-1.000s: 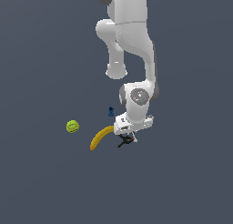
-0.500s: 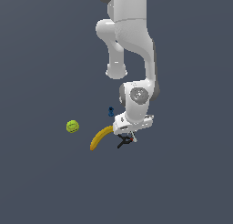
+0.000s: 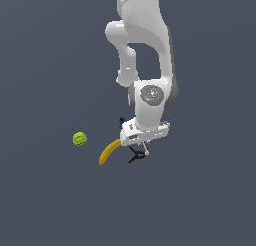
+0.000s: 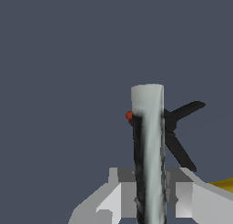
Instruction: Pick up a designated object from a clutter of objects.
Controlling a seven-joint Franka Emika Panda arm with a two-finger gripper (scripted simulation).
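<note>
In the wrist view the grey-white rod (image 4: 148,127) stands between my two grey fingers (image 4: 119,191), and my gripper (image 4: 148,189) is shut on it. The black clamp-like piece (image 4: 179,127) with its red spot lies just behind the rod. In the exterior view my gripper (image 3: 141,145) hangs low over the clamp-like piece (image 3: 136,155), right beside the upper end of the yellow banana (image 3: 108,152). The rod is a thin light stick there. The banana's tip (image 4: 223,185) shows at the wrist view's edge.
A yellow-green tennis ball (image 3: 79,138) lies apart, towards the exterior view's left. A tiny blue piece (image 3: 122,121) sits just behind the gripper, partly hidden by the arm's white wrist (image 3: 150,107). The floor is plain dark grey.
</note>
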